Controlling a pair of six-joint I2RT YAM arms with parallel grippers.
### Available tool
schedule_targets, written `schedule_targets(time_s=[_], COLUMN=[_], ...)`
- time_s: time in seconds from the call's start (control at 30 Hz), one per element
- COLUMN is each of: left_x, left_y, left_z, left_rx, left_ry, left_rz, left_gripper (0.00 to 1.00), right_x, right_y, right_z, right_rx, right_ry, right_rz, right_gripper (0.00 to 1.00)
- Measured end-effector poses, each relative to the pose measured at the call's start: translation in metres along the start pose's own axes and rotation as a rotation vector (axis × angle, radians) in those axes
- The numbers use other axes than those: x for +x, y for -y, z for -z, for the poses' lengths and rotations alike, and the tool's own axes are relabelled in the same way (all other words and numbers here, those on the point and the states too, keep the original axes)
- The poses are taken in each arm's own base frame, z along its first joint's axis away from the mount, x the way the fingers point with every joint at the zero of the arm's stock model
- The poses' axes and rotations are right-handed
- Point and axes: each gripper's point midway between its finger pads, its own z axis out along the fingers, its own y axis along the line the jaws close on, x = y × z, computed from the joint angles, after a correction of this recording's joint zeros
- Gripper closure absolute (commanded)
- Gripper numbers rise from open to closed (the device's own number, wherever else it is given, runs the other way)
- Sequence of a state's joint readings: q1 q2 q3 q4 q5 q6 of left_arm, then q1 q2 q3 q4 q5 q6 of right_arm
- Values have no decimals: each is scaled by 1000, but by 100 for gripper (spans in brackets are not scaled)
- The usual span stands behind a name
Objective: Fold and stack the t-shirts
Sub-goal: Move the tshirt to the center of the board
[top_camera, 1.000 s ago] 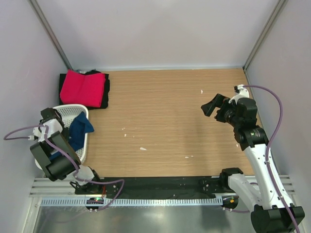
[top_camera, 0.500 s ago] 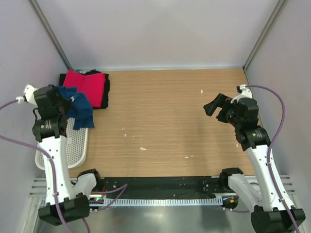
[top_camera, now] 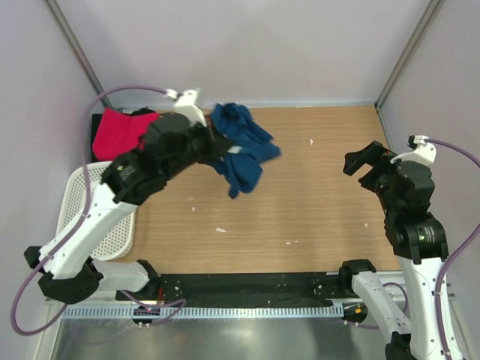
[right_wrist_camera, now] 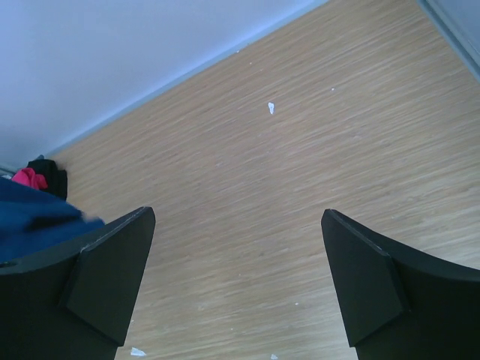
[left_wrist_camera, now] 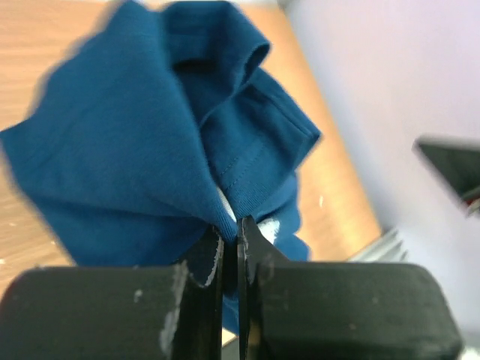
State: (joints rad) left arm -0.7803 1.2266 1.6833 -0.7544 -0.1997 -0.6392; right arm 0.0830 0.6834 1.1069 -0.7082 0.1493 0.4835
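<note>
- Basket (top_camera: 90, 217) at left edge of surface (top_camera: 315, 217).
- Pink tee (top_camera: 116, 131) lies on black tee (right_wrist_camera: 56, 180), far-left corner.
- Left end effector (left_wrist_camera: 229, 238) pinched tight on navy tee (top_camera: 244, 150); the tee is bunched and hanging above the surface near the far edge.
- Right end effector (right_wrist_camera: 238, 214) wide, holding nothing, over the right side.

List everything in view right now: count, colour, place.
blue tee: one, dark blue, hanging over the table's far left-centre
pink tee: one, pink-red, far left corner
black tee: one, black, edges showing around the pink tee
basket: one, white, perforated, table's left edge
scraps: several, white, scattered on the table
table: one, light wood
left tool: black, shut on the blue tee
right tool: black, open, holding nothing, over the table's right side
</note>
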Motion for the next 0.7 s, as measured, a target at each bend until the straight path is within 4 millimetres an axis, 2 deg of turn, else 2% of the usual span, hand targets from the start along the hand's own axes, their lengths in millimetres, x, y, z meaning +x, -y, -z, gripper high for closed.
schedule_targets(time_s=[0.07,0.13,0.3,0.4,0.43,0.5,0.53,0.57,0.63,0.7], left_x=[32,63,147,215,238,284,297,310,316,307], left_y=[22,26,-9,-37,-46,-68,-74,-81,-87,-86], left_z=[-16,-32,-73,-85,-87,-87,-87,-87,-86,-85], left_rx=[26,19,-67,-112,-124,-173,-186,-206,-230,-239], left_ry=[-73,-134,-273,-378,-417,-513,-543,-574,-586,-554], left_rz=[-61,-95,-121,-160,-174,-211,-226,-228,-219,-204], left_gripper=[100,100,100,95,90,34,9,1,0,0], right_x=[-4,-2,17,43,55,81,94,107,132,150], right_y=[2,5,15,27,32,41,44,46,46,45], right_z=[6,7,3,-3,-4,-9,-10,-11,-13,-16], right_rx=[12,25,56,79,87,92,87,78,42,7], right_ry=[11,4,-51,-106,-133,-193,-225,-257,-321,-373], right_rz=[-2,0,10,20,24,30,31,31,26,19], right_gripper=[0,0,0,0,0,0,0,0,0,0])
